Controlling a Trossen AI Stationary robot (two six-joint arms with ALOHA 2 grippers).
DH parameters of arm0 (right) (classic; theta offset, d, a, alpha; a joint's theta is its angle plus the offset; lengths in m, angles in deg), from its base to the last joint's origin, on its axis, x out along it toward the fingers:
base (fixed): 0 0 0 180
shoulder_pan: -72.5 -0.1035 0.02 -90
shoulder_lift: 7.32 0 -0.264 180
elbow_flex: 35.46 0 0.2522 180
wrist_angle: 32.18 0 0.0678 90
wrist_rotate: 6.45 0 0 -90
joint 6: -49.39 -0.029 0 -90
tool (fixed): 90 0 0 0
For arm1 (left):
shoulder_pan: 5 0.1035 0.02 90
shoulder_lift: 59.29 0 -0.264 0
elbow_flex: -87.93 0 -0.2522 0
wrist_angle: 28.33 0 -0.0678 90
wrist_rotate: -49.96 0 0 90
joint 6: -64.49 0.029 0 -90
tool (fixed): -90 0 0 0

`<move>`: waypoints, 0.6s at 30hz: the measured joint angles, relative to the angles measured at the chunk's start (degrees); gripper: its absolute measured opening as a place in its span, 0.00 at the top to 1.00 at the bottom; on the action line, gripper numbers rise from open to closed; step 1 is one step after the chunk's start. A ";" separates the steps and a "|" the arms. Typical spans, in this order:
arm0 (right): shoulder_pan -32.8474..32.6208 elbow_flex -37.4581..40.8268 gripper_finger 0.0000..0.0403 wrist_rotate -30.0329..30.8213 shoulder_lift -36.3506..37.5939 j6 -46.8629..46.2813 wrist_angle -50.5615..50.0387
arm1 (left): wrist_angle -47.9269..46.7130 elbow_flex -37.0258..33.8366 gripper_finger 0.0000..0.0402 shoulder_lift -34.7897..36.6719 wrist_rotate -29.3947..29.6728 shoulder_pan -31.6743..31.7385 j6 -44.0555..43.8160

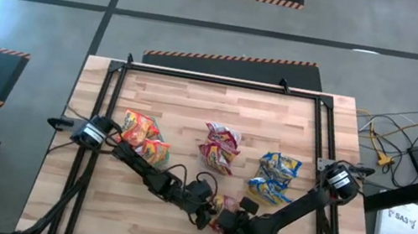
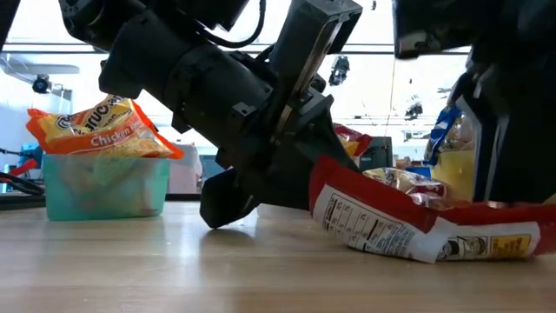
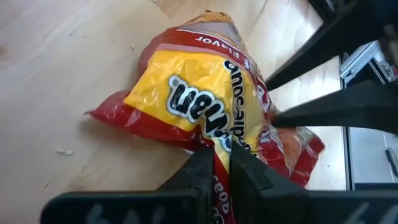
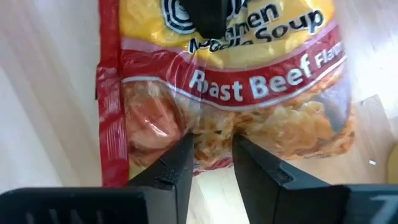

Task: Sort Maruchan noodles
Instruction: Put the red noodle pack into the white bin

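1. Setting: butcher-block table [image 1: 194, 102] on a grey floor with hazard-striped mats; the low view looks into a bright room behind.
2. Left gripper [image 3: 221, 163]: near the table's 6 o'clock edge, fingers pressed together on the crinkled edge of a red-and-yellow roast beef packet [image 3: 205, 102]. The packet's body extends away from the fingertips, flat on the wood.
3. Right gripper [image 4: 208, 152]: meets the same packet from the opposite side, fingers a little apart and astride its edge; whether they truly grip it cannot be told. In the high view both grippers converge at about 6 o'clock of the table, the packet between them.
4. Low view: the packet lies on the table, its near end raised slightly against the left arm's fingers.
5. Sorted stock, clockwise from the grippers:
   - orange-yellow packets [image 1: 143, 137], at 9 o'clock, heaped in a green bin [image 2: 104, 183];
   - red-pink packets [image 1: 219, 147], toward 12 o'clock, centre of the table;
   - blue-yellow packets [image 1: 274, 177], at 3 o'clock.
6. Progress, judged: three colour groups are already piled; the roast beef packet is the only loose one visible. The task looks nearly done, with this packet left to join the red-pink pile.
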 joint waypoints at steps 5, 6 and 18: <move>-0.52 -0.43 0.67 -2.47 2.72 -0.06 0.10 | -0.15 0.02 0.98 0.04 -0.48 0.02 1.08; -0.78 -0.53 0.66 -2.50 3.43 -0.05 0.20 | -0.17 0.02 0.98 0.04 -0.51 0.03 1.52; -2.89 -1.01 0.61 0.86 9.04 4.61 -0.05 | -1.93 -0.11 0.98 3.81 -2.15 -0.01 11.08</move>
